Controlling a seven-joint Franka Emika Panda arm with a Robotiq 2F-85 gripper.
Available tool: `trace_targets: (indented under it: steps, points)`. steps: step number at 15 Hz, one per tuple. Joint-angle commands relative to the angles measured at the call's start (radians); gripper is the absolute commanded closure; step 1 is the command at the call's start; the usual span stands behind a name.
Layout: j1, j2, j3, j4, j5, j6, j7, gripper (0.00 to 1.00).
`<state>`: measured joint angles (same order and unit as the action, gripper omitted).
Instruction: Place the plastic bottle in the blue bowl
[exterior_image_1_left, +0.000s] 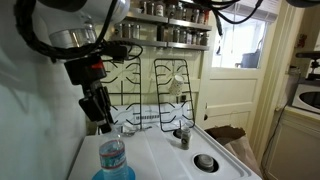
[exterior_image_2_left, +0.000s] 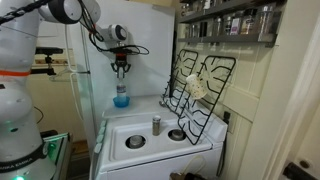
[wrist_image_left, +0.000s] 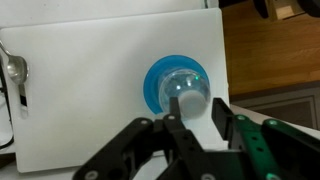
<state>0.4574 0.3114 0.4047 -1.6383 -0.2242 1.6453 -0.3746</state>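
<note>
The plastic bottle (exterior_image_1_left: 113, 154) stands upright in the blue bowl (exterior_image_1_left: 100, 175) at the near corner of the white stove top; both also show in an exterior view, bottle (exterior_image_2_left: 121, 95) and bowl (exterior_image_2_left: 121, 104). In the wrist view I look straight down on the bottle's white cap (wrist_image_left: 188, 101), with the bowl's rim (wrist_image_left: 152, 86) around it. My gripper (wrist_image_left: 197, 120) hangs just above the bottle, open and holding nothing, its fingers either side of the cap. It shows in both exterior views (exterior_image_1_left: 101, 113) (exterior_image_2_left: 121, 70).
A dark jar with a metal lid (exterior_image_1_left: 183, 137) (exterior_image_2_left: 155, 124) stands mid-stove. Round metal burner discs (exterior_image_1_left: 205, 161) (exterior_image_2_left: 177, 134) lie near it. Black grates (exterior_image_1_left: 150, 85) (exterior_image_2_left: 200, 85) lean against the back wall. A spoon (wrist_image_left: 12, 70) lies at the stove's edge.
</note>
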Motion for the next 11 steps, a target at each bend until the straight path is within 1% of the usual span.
trace_targets:
  steps: [1, 2, 5, 7, 10, 11]
  points:
    - [0.019, 0.021, 0.006, 0.052, -0.013, -0.033, 0.005, 0.29]
    - [0.019, 0.014, 0.006, 0.052, -0.014, -0.027, 0.004, 0.2]
    - [0.018, -0.016, 0.001, 0.061, -0.027, -0.031, 0.02, 0.01]
    - [0.004, -0.067, -0.013, 0.037, -0.018, -0.049, 0.072, 0.0]
    - [-0.017, -0.135, -0.031, 0.0, 0.012, -0.055, 0.194, 0.0]
    - [-0.007, -0.075, -0.019, 0.047, -0.002, -0.041, 0.132, 0.0]
